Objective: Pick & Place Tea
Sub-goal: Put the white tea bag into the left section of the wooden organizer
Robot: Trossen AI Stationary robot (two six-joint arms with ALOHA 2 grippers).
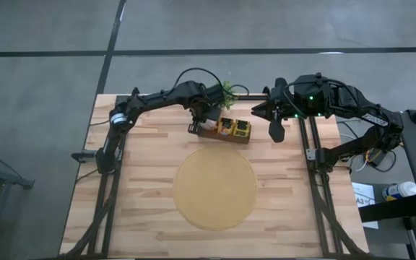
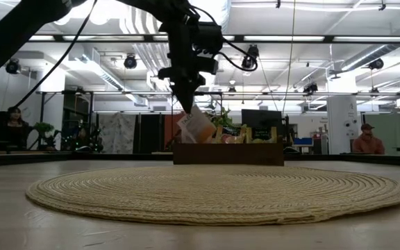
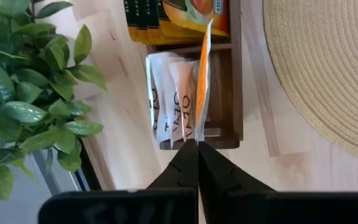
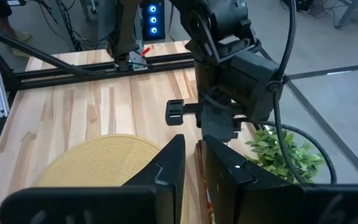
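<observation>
High view: The left gripper (image 1: 202, 121) is over the left end of the wooden box (image 1: 221, 131), which stands between the plant (image 1: 227, 91) and the mat (image 1: 215, 189). Yellow packets (image 1: 234, 128) fill the box's right part. The right gripper (image 1: 276, 130) waits beside the box's right end, fingers nearly together, holding nothing visible.

Low view: The left gripper is pinched on the top corner of an orange packet (image 2: 196, 126), which hangs tilted, its lower part level with the box rim (image 2: 228, 145). Risk: a corner pinch is shallow; a fast lift or swing could let the packet slip out.

Left wrist view: The fingers (image 3: 188, 167) are clenched on the edge of the orange packet (image 3: 202, 78), touching the white packets (image 3: 169, 106) in the same compartment. Risk: friction may drag a neighbour out with it.

Right wrist view: The left arm (image 4: 232, 68) is close ahead. Risk: any right-arm advance could strike it.
</observation>
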